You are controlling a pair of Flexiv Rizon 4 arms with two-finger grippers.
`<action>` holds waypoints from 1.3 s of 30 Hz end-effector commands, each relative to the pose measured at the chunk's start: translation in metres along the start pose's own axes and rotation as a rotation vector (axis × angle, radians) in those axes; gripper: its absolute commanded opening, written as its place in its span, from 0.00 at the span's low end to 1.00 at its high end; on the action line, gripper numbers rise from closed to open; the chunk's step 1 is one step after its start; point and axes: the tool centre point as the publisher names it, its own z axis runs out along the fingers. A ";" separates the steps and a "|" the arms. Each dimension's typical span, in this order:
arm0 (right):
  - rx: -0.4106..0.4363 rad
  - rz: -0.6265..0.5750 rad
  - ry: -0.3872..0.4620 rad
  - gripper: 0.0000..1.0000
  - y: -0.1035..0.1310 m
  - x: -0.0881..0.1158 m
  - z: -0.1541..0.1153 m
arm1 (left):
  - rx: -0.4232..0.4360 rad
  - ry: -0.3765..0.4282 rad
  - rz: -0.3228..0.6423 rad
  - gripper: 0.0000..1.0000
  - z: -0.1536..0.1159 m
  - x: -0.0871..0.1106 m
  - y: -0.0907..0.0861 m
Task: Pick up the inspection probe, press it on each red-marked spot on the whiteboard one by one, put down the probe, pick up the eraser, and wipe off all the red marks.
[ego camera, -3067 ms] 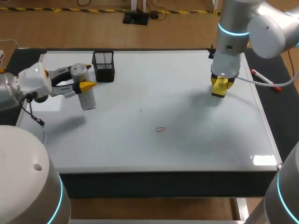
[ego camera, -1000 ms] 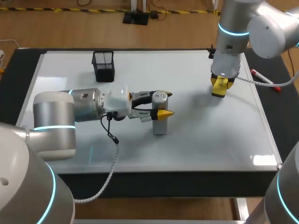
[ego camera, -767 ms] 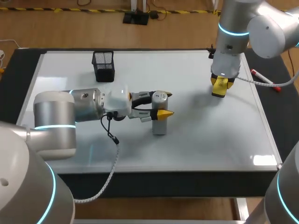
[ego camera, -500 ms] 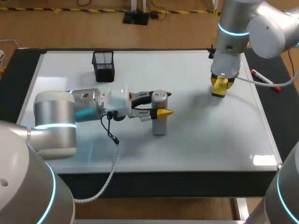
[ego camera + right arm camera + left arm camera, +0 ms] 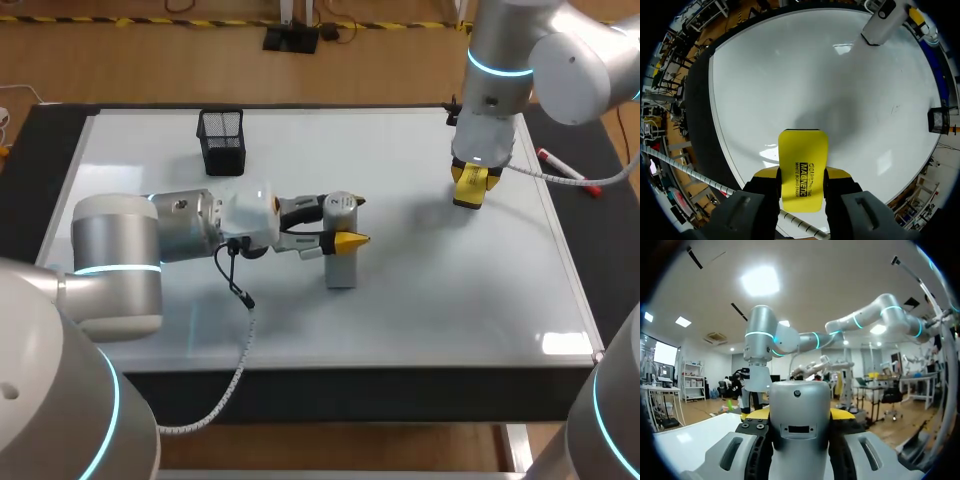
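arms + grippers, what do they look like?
Silver-grey tubes with cyan light rings at the joints: left arm, right arm. Grey-black fingers, yellow tips: left gripper, right gripper. A black cable hangs off the left wrist, a white cable off the right.

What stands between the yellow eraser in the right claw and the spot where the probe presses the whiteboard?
Nothing visible lies on the whiteboard between the eraser and that spot. Only the probe itself, shut in the left claw, stands on the spot and covers it.
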 end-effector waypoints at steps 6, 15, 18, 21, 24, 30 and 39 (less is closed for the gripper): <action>0.002 -0.001 0.002 0.00 0.000 0.000 -0.001 | -0.004 -0.025 0.035 0.00 -0.022 -0.002 -0.031; 0.002 -0.001 0.002 0.00 0.000 0.000 -0.001 | 0.009 -0.093 0.068 0.00 -0.069 -0.018 -0.055; 0.002 -0.001 0.002 0.00 0.000 0.000 -0.001 | 0.008 -0.109 0.072 0.00 -0.087 -0.026 -0.061; 0.002 -0.001 0.002 0.00 0.000 0.000 -0.001 | 0.001 -0.124 0.073 0.00 -0.105 -0.035 -0.065; 0.002 -0.001 0.002 0.00 0.000 0.000 -0.001 | -0.002 -0.141 0.072 0.00 -0.124 -0.045 -0.068; 0.002 -0.001 0.002 0.00 0.000 0.000 -0.001 | 0.003 -0.162 0.063 0.00 -0.156 -0.060 -0.068; 0.002 -0.001 0.002 0.00 0.000 0.000 -0.001 | 0.008 -0.191 0.050 0.00 -0.192 -0.076 -0.066</action>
